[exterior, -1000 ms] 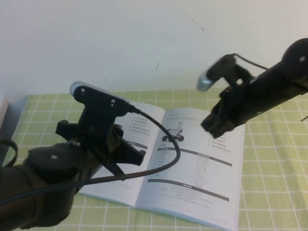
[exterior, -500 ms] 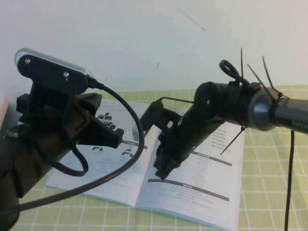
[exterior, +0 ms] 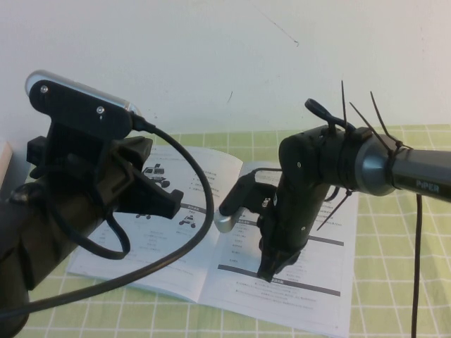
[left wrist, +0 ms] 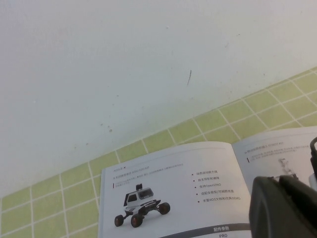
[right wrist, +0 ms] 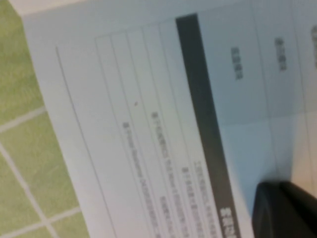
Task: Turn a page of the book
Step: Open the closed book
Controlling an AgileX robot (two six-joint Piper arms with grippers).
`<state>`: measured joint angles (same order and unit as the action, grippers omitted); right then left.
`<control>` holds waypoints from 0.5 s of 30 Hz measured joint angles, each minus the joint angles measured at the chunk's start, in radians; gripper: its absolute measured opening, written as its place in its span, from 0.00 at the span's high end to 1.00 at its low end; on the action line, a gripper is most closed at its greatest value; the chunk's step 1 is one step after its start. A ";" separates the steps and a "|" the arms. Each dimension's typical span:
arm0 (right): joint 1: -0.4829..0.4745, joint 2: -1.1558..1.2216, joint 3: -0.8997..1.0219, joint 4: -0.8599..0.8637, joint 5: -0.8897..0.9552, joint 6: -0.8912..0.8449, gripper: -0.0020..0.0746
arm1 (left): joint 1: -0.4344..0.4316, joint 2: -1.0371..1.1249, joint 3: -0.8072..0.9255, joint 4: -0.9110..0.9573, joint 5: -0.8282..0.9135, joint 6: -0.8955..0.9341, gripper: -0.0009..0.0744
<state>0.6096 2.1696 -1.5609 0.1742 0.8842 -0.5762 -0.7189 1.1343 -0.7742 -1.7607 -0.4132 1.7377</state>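
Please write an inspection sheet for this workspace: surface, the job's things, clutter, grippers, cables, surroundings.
Surface: green checked cloth covering the table.
Job's things: the book lies open and flat; the page on the robot's right is not lifted.
Clutter: a pale object at the table's left edge, cut off by the frame.
Grippers: right gripper shut, tip down at the right page; left gripper raised over the left page.
Cables: black cable looping from the left wrist camera.
Surroundings: white wall with small marks.
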 joint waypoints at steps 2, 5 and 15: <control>-0.005 0.000 -0.002 -0.010 0.037 0.007 0.98 | 0.000 0.000 0.000 0.000 0.001 0.000 0.99; -0.027 0.000 -0.002 -0.037 0.104 0.029 0.98 | 0.000 0.000 0.000 0.000 0.006 0.000 0.99; -0.168 -0.031 -0.002 -0.116 0.198 0.060 0.98 | 0.023 0.042 0.027 0.000 -0.011 -0.007 0.99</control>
<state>0.4416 2.1388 -1.5625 0.0581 1.0821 -0.5166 -0.6961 1.1760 -0.7468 -1.7607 -0.4246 1.7303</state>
